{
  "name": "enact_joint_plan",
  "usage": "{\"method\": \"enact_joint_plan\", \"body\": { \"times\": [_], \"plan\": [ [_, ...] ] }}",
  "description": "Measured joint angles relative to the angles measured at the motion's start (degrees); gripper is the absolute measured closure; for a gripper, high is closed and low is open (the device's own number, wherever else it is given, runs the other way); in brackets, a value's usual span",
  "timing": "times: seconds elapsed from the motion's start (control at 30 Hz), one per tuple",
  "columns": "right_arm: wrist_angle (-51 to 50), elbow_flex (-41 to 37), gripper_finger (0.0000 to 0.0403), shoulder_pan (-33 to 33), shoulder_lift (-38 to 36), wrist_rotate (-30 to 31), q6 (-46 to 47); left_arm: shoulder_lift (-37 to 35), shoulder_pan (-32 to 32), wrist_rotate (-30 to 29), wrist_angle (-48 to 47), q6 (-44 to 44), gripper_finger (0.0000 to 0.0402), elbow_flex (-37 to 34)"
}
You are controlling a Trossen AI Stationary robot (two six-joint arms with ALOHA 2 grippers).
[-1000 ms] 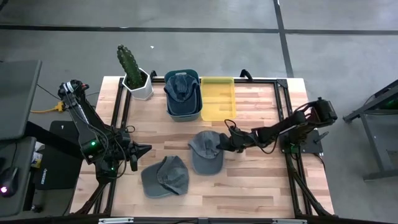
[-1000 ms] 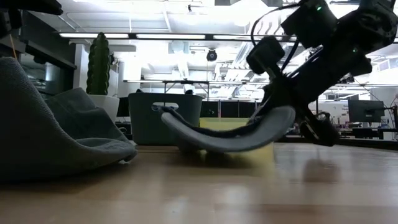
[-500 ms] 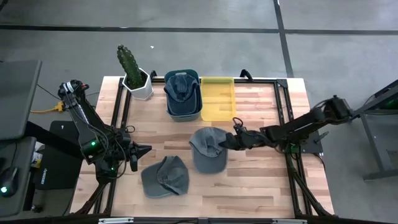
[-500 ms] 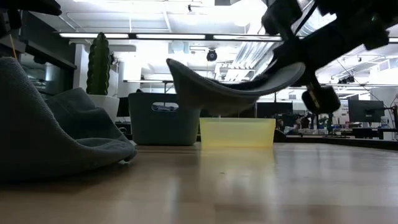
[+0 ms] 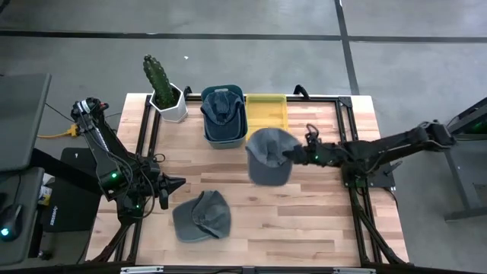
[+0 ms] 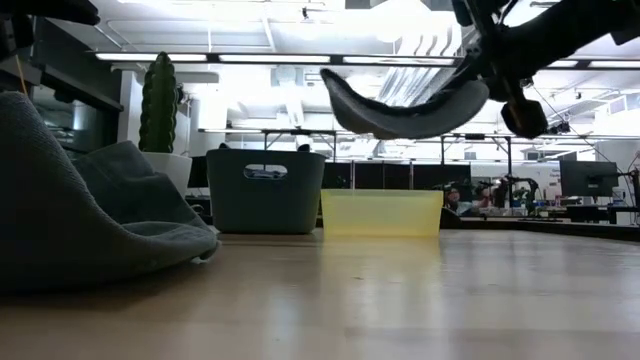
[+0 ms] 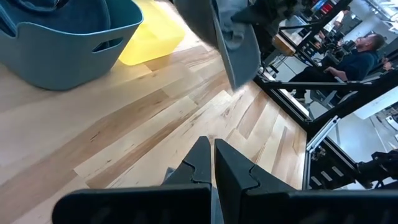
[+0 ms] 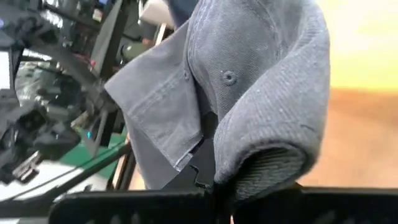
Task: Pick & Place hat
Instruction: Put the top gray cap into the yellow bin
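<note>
A grey hat (image 5: 266,160) hangs in the air just short of the yellow bin (image 5: 266,114), with my right gripper (image 5: 291,156) shut on it. The low view shows it (image 6: 405,108) well above the table. A second grey hat (image 5: 202,215) lies on its underside on the table, near the front. A third (image 5: 221,105) sits in the blue bin (image 5: 225,133). My left gripper (image 5: 179,183) waits shut at the table's left, touching nothing. My right gripper pinches a bunched fold of the hat's crown (image 8: 261,158) between its two fingers, on the crown's right side. The fingers come from the table's right, slanting slightly down. The hat is lifted clear of the table and tilted, its brim (image 5: 266,176) toward the near edge.
A potted cactus (image 5: 163,91) stands at the far left corner. The blue bin and the yellow bin stand side by side at the far edge. Bare wood (image 5: 304,221) lies at the table's near right.
My right gripper has risen and drawn toward the table's far right, rolling its wrist. The hat it holds has gone from resting on the table to hanging clear above it, close to the yellow bin.
</note>
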Motion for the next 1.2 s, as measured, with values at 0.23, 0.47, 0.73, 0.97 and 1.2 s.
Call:
{"method": "enact_joint_plan", "body": {
  "times": [0.23, 0.47, 0.73, 0.97, 1.2],
  "plan": [
    [-1.25, 0.0, 0.0393, -11.08, -6.13, -6.23, -10.9, 0.0, 0.01, -0.02, 0.03, -0.61, 0.0401, 0.0],
    [-1.27, 0.0, 0.0393, -23.86, -6.96, -16.67, -21.9, 0.0, 0.02, -1.48, 0.16, -3.45, 0.0401, 0.0],
    [-1.64, 1.69, 0.0393, -38.18, -5.67, -26.44, -31.54, 0.0, 0.02, -5.23, -0.04, -7.35, 0.0401, 0.0],
    [-5.2, 12.14, 0.0393, -46.69, 4.42, -30.8, -41.94, 0.0, 0.02, -8.64, 0.03, -9.49, 0.0401, 0.0],
    [-13.32, 23.13, 0.0393, -53.01, 19.85, -37.4, -45.31, -0.02, 0.02, -9.6, 0.01, -11.19, 0.0401, 0.0]
  ]
}}
